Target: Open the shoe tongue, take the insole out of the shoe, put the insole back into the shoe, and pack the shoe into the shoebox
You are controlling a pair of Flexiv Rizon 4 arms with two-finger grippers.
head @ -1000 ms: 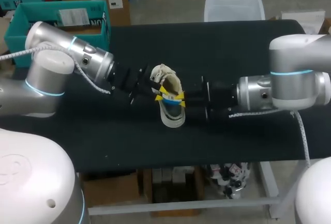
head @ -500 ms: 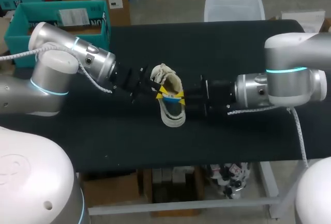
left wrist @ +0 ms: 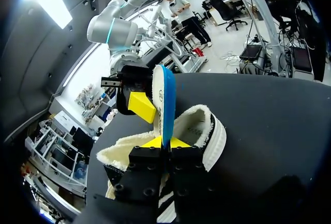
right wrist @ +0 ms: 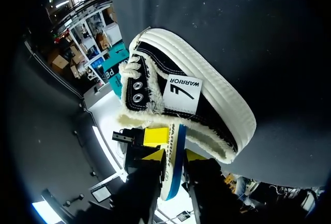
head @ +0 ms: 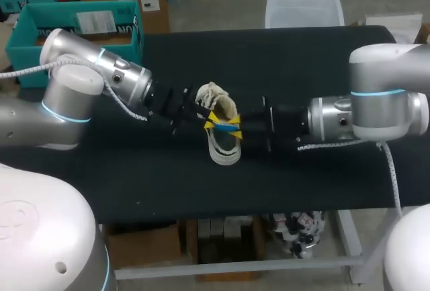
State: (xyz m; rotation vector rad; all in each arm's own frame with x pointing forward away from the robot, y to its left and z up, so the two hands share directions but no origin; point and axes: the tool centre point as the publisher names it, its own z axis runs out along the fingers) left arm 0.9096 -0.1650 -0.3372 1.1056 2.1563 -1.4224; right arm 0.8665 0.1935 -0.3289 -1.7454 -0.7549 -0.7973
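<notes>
Shoe [head: 225, 151] mid table [head: 302, 62], well off edges; insole [left wrist: 166, 105] at its opening

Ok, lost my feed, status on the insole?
Left claw shut on insole. Right claw part open around it. Insole on edge over shoe opening.

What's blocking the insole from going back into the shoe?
Nothing visible. The left pincer grips the insole on edge right at the shoe, whose fleece-lined mouth is open.
</notes>
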